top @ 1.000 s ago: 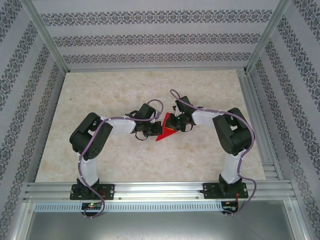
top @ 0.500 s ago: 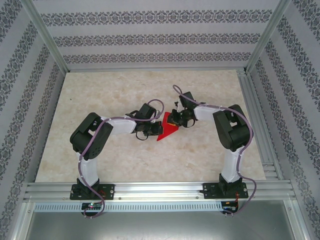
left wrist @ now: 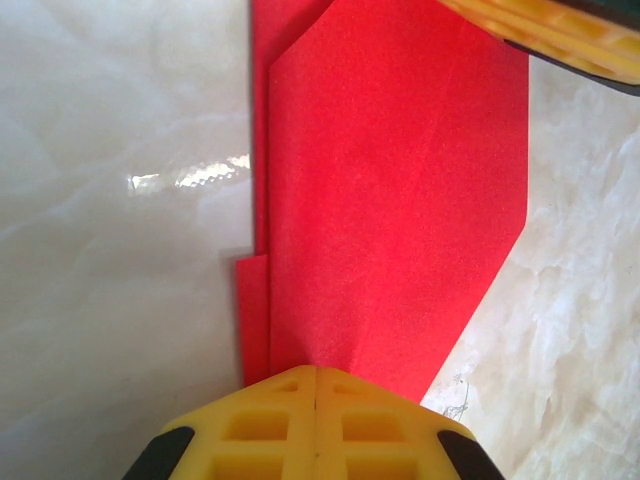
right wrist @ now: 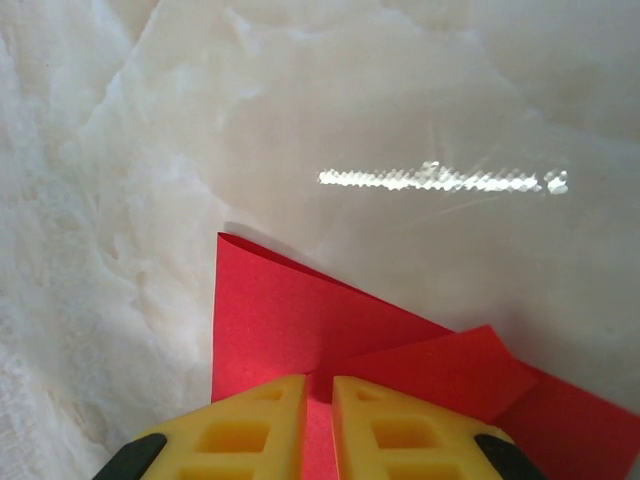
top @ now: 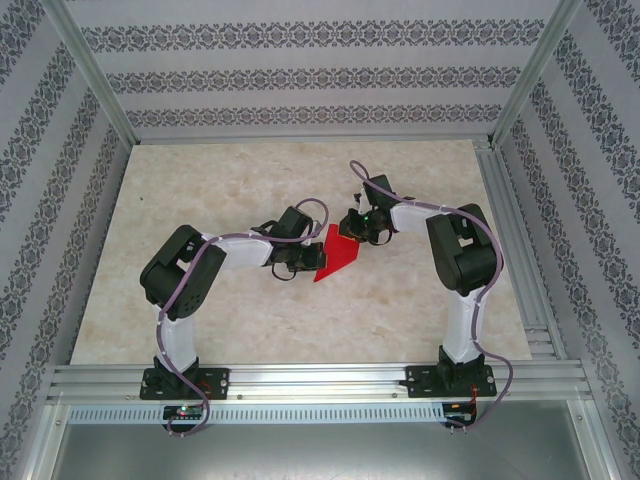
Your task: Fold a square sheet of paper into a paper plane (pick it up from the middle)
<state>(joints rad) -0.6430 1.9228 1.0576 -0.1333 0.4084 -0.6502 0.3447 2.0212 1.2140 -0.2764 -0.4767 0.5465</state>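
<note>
The red sheet of paper (top: pixel 336 258) lies flat on the marble table, folded into a layered shape with a point toward the near left. My left gripper (top: pixel 305 262) is shut, its yellow fingertips (left wrist: pixel 316 372) pressed together on the paper's (left wrist: pixel 390 200) narrow end. My right gripper (top: pixel 352 232) stands at the paper's far right edge. Its fingertips (right wrist: pixel 319 385) rest on the paper (right wrist: pixel 290 320) with a narrow gap between them, through which red paper shows. A darker flap (right wrist: pixel 450 365) lifts slightly beside the right finger. One right finger (left wrist: pixel 560 30) shows at the top of the left wrist view.
The pale marble tabletop (top: pixel 200 200) spreads on all sides of the paper. Patterned walls and aluminium posts (top: pixel 530 70) enclose it. Both arms bend inward toward the centre.
My right gripper has slid away toward the far right, from the paper's middle to its far edge, uncovering more red. Its fingers have parted slightly. The left gripper has stayed put.
</note>
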